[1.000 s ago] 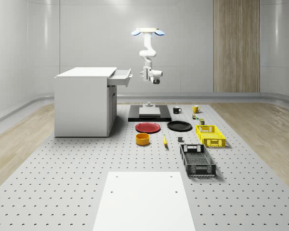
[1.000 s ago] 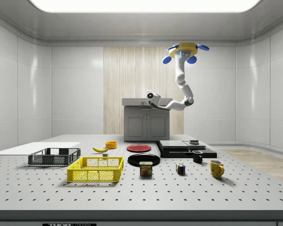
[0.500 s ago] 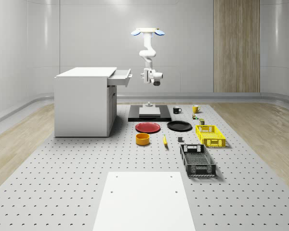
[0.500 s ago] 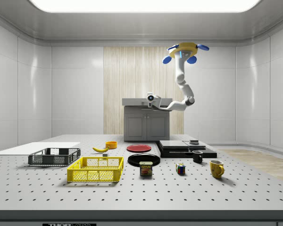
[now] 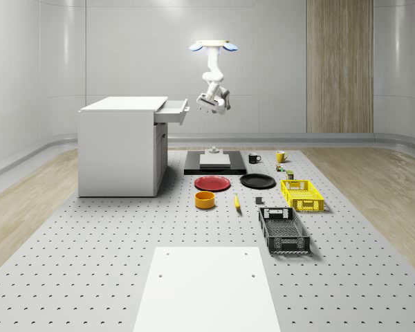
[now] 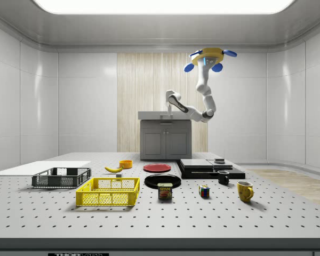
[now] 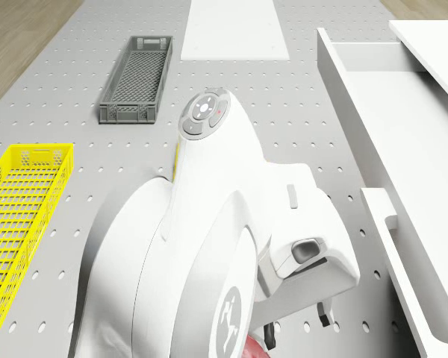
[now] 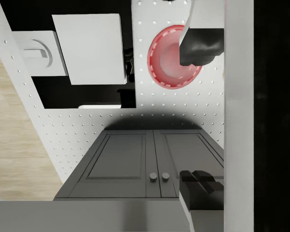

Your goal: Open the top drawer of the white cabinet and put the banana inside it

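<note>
One banana [image 5: 236, 201] on table, well below released pincer [image 5: 205, 104] beside drawer [image 5: 171, 111].

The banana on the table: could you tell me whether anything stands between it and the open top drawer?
Nothing visible does. The banana lies bare on the table between the orange bowl and the black crate; the top drawer is pulled out, with the end effector beside it.

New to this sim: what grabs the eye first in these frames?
The drone hovering high over the black platform, its white arm folded so the open gripper hangs just off the pulled-out top drawer of the white cabinet. The banana lies on the table beside the orange bowl.
</note>
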